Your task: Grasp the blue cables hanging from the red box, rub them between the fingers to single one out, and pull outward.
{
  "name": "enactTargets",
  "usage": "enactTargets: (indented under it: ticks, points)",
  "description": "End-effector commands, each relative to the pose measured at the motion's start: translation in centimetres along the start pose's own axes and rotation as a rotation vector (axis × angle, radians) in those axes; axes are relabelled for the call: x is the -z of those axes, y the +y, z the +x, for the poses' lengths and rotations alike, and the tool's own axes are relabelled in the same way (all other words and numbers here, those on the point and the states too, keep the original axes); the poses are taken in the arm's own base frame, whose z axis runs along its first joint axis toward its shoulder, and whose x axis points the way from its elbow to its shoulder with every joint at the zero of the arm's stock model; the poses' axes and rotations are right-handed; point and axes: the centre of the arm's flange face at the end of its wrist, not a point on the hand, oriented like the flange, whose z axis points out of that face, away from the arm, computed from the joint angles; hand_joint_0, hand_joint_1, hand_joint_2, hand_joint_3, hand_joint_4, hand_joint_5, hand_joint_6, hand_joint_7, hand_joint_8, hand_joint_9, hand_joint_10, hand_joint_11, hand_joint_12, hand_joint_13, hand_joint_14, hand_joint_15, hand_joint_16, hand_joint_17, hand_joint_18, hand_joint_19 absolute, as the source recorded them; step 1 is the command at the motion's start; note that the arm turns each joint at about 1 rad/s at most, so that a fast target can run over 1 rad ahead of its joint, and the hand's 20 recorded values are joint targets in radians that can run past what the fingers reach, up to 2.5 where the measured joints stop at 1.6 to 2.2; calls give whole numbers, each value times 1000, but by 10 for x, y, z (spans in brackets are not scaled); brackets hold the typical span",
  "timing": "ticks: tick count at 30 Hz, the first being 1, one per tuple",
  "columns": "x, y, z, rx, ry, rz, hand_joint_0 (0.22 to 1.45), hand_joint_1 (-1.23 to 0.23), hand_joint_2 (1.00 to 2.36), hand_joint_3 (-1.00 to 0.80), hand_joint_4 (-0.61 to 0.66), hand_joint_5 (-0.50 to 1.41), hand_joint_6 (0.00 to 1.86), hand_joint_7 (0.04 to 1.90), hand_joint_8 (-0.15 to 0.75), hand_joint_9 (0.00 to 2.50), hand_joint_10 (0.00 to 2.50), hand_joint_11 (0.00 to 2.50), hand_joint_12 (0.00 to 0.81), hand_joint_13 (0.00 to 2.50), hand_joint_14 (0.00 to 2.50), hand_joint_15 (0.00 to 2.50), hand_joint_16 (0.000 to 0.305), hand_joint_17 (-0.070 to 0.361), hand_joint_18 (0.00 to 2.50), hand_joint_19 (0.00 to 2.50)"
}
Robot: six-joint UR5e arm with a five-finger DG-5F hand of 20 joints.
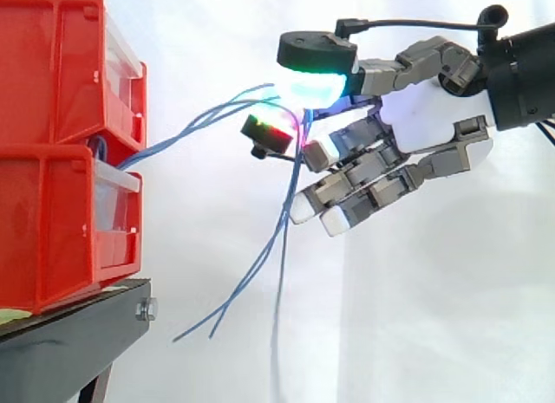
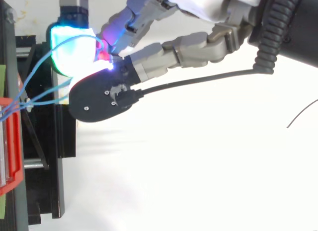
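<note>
Blue cables stretch from red box, pinched in the hand.

Plastic and metal here
We see glossy red plastic bins, matt black metal stand, smooth blue cables.
</note>
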Motion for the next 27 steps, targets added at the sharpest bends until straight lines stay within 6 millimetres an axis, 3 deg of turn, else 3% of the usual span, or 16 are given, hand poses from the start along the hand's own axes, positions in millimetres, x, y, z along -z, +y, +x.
enactTargets:
  ticks: [1,6,16,22,27]
  points:
    - [0,0,-3,5,1,3,526,-788,1000,-500,-32,-109,907,995,237,1150,22,871,342,807,22,536,42,95,751,512]
    - [-1,0,-6,2,-4,0,483,-614,1000,-500,-10,-104,873,1039,254,1164,20,840,366,822,20,536,47,105,760,530]
    - [-1,-1,-7,2,-5,1,561,-550,1003,-462,20,-112,847,1080,244,1145,23,845,347,789,21,553,43,97,704,593]
    - [-2,0,-7,2,-6,-1,598,-763,1014,-164,48,-149,902,1010,273,1092,20,877,373,801,20,538,49,110,759,526]
    - [-2,-1,-7,3,-6,0,664,-874,1016,-227,-14,-174,925,981,241,1007,22,914,340,743,23,537,44,98,706,515]
